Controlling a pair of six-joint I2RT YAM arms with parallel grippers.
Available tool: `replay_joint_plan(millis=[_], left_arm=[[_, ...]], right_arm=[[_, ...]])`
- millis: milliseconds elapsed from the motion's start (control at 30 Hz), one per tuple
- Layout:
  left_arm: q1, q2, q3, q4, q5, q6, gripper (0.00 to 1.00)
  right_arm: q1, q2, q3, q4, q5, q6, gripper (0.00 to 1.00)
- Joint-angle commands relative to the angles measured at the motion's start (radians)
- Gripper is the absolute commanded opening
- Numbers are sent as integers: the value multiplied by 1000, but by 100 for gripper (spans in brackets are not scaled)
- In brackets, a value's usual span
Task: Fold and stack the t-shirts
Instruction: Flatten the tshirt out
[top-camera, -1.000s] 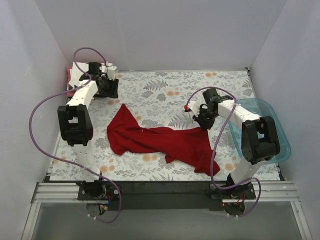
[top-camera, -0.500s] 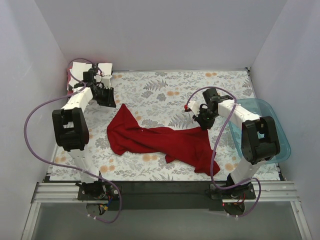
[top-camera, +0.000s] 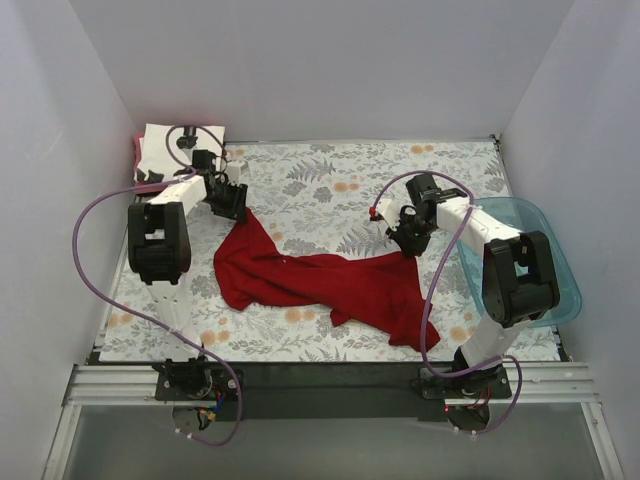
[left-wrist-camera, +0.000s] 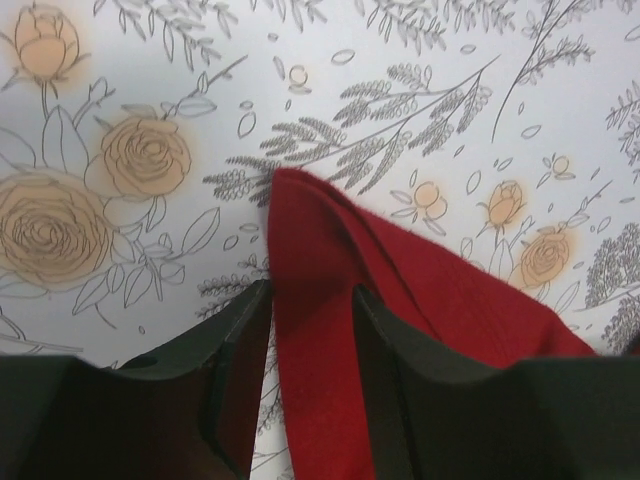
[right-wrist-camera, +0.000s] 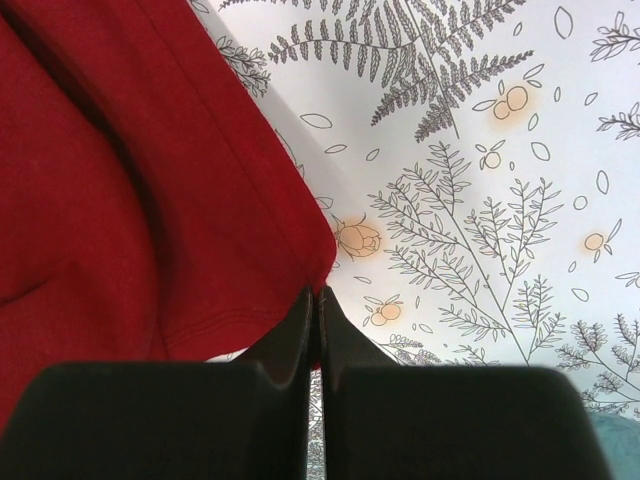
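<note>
The dark red t-shirt (top-camera: 320, 280) lies crumpled across the middle of the table. My left gripper (top-camera: 236, 203) is at its far left corner. In the left wrist view the left gripper (left-wrist-camera: 310, 300) is open, its jaws on either side of a strip of the red cloth (left-wrist-camera: 330, 260). My right gripper (top-camera: 406, 243) is at the shirt's right corner. In the right wrist view the right gripper (right-wrist-camera: 318, 296) is shut on the hem edge of the red shirt (right-wrist-camera: 120, 180). The white t-shirt with black print (top-camera: 160, 150) lies folded at the back left, on the reddish-pink one (top-camera: 135, 152).
A translucent teal tub (top-camera: 555, 260) stands at the right edge, beside the right arm. The grey floral table cloth (top-camera: 330, 180) covers the table. White walls close in the left, back and right sides.
My left gripper has moved from the folded shirts at the back left, to the right and nearer, onto the red shirt's far corner. The right arm has hardly moved.
</note>
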Motion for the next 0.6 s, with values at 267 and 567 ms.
replay_joint_plan(millis=[267,567], left_arm=[[-73,22,57,89,-109,26,45],[-75,46,102,90,-68,14,46]], right_arm=[[-14,21,34,-38,-8,-4,1],[-16,27,30,-40,-9,-14,1]])
